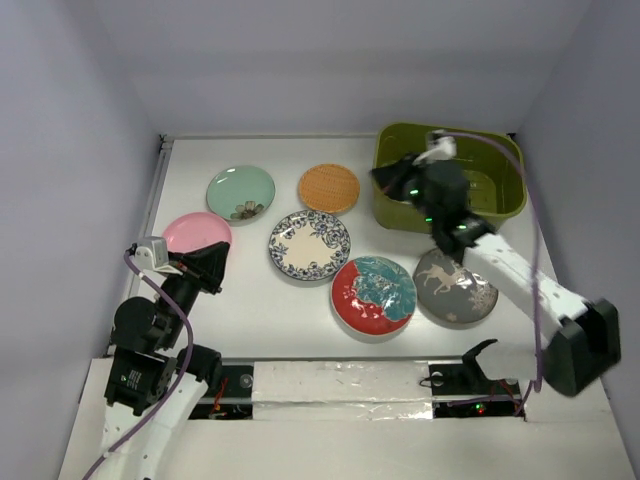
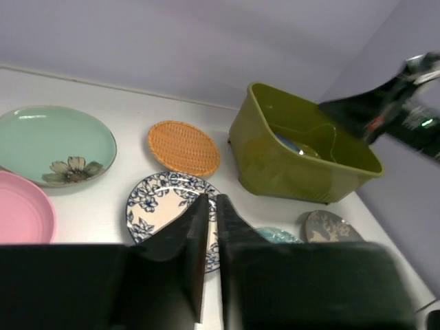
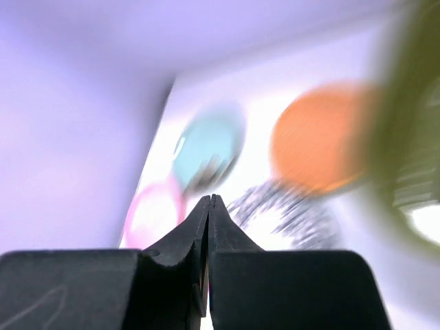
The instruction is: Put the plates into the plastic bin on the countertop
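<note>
6 plates (image 1: pixel 309 245) on countertop (image 1: pixel 250 315), 1 in bin (image 1: pixel 396 216); R gripper (image 3: pixel 210 200) closed, empty; L gripper (image 2: pixel 212 199) nearly closed, empty

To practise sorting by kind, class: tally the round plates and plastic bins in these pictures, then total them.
Olive-green rectangular plastic bin: 1
Round plates: 7 (mint green plate, orange woven plate, pink plate, blue-rimmed white plate, red-and-teal plate, silver-grey deer plate, dark teal plate partly seen inside the bin)
Total: 8
</note>
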